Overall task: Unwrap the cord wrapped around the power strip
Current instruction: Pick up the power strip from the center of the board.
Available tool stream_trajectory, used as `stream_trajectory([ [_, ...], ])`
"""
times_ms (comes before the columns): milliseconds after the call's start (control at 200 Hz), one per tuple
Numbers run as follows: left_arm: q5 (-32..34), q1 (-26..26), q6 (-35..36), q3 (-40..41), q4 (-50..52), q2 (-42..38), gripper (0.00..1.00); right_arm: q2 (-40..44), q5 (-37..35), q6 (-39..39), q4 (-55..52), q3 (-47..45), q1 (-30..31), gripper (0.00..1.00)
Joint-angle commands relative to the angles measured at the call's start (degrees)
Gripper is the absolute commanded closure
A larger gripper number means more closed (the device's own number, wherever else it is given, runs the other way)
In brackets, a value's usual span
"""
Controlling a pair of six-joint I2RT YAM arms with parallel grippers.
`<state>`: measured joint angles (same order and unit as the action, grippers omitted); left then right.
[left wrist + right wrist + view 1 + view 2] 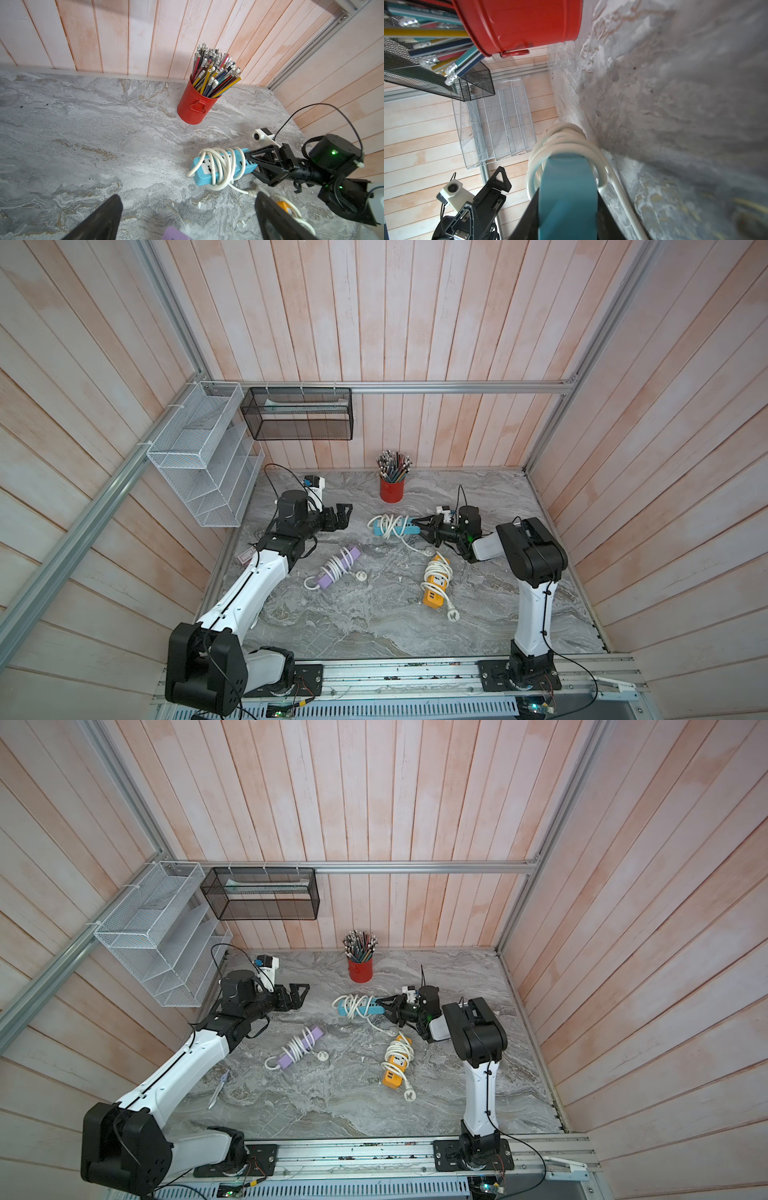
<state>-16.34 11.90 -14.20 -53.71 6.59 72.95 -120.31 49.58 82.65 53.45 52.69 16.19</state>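
Note:
A blue power strip (409,529) (343,1007) (201,176) lies at the middle back of the marble table, with a white cord (388,526) (221,164) coiled several times around it. The cord's tail runs off toward the front to its plug (428,551). My right gripper (420,526) (385,1006) (249,162) (568,193) is shut on the strip's right end; in the right wrist view the blue body (569,197) fills the gap between the fingers. Well to the left of the strip, my left gripper (344,516) (301,994) (187,199) is open and holds nothing.
A purple strip (338,568) and a yellow strip (437,580), both cord-wrapped, lie nearer the front. Behind the blue strip stands a red cup of pencils (391,489). A pen (218,1090) lies front left. White rack (199,464) and black basket (297,414) hang on the walls.

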Motion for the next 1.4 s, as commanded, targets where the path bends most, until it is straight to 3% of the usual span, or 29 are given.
stream_trajectory([
  [0,-1.53,-0.39,-0.26,1.15,-1.39,-1.29,0.00,4.17,1.73,-1.70,0.21,2.55,-0.19,1.00],
  [175,-6.45,-2.18,-2.61,2.61,-3.92,-2.03,0.00,8.62,2.34,-6.60,-5.90,4.68,-0.19,1.00],
  [500,-28.61,-7.30,-13.23,5.81,-15.28,-0.81,0.00,15.52,5.40,-7.29,-7.63,6.83,-0.16,1.00],
  [645,-36.04,-7.84,-19.90,8.05,-24.20,1.28,0.00,17.71,6.45,-5.19,-4.15,5.92,-0.21,1.00],
  [730,-38.52,-7.85,-22.90,9.16,-28.24,2.30,0.00,18.01,7.04,-0.10,1.60,4.85,-0.21,1.00],
  [925,-40.67,-7.69,-28.85,11.35,-36.52,4.21,0.00,16.78,7.02,9.64,14.20,3.91,-0.02,1.00],
  [1080,-39.66,-7.51,-35.35,13.62,-46.79,4.39,0.00,17.56,6.75,8.41,12.65,4.95,0.95,1.00],
  [1395,-36.05,-3.87,-38.54,11.43,-52.50,8.41,0.00,18.89,5.91,7.04,10.26,6.19,3.17,1.00],
])
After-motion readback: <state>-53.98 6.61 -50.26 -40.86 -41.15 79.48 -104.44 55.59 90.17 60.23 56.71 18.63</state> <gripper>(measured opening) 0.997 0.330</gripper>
